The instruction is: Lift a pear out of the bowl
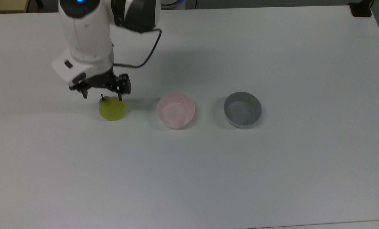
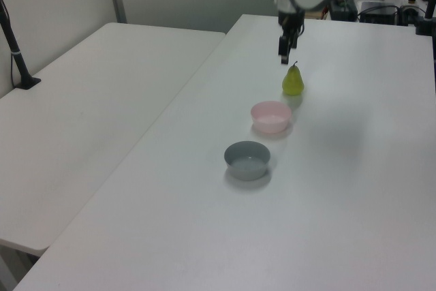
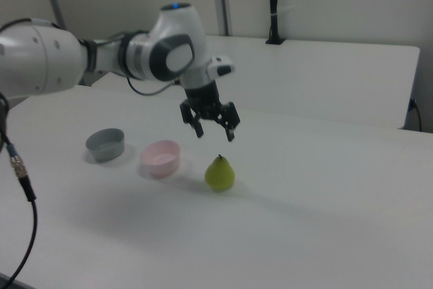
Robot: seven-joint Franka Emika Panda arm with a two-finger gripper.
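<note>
Small round yellow-green pear upright on the white worktop, short dark stem pointing up — not in any bowl. Black two-finger claw directly above it, spread open and empty, clear air between fingertips and stem in the right view. Pear straight below the claw, long axis vertical, so a plain vertical drop would bring the fingers down either side of the stem.

Small round pale pink bowl near the pear at 3 o'clock in the top view, empty, cream-pink inside showing. Small round grey bowl farther along the same 3 o'clock line, also empty, well apart from the pear.

Nothing in the way — open worktop all round the fruit, the pink bowl the nearest neighbour and apart from the pear. Judged from this: fruit out of the bowl, already released.
</note>
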